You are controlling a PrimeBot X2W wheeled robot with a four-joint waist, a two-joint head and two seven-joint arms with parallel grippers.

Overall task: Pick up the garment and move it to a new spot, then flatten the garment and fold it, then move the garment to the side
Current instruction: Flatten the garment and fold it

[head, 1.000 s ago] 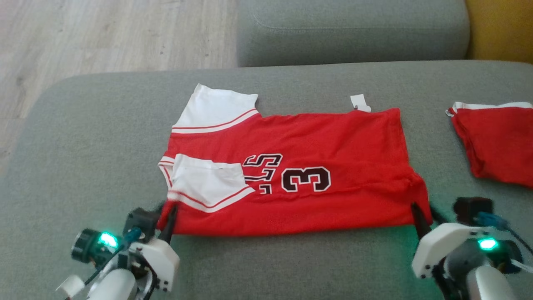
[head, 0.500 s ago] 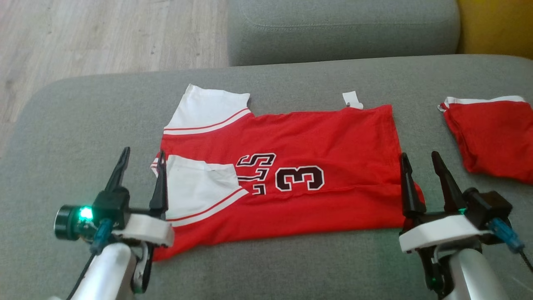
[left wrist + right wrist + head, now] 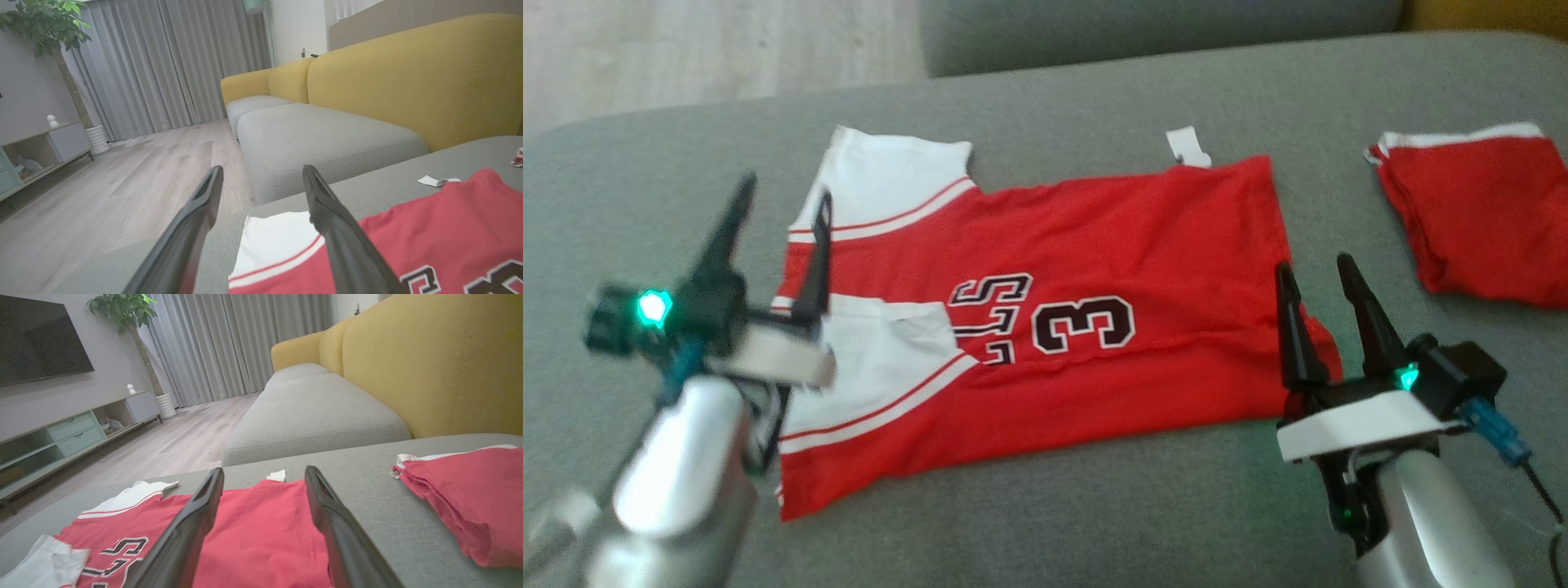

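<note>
Left and right jaws stand apart, empty, at either end of the folded red jersey (image 3: pixel 1111 237).

The garment (image 3: pixel 1160 237) is thin, matt red cloth with white cloth sleeves. The seat cushion (image 3: pixel 1094 506) beneath it is grey woven fabric, coarse and matt. The fingers (image 3: pixel 339 531) are dark, smooth, matt plastic. The left forearm (image 3: pixel 678 482) has a silvery satin sheen. The floor (image 3: pixel 122 179) is pale, matt wood-grain plank.

Grey sofa seat (image 3: pixel 1045 523): red jersey (image 3: pixel 1135 245) lying flat mid-cushion, second red garment (image 3: pixel 1486 220) folded at right, apart.
</note>
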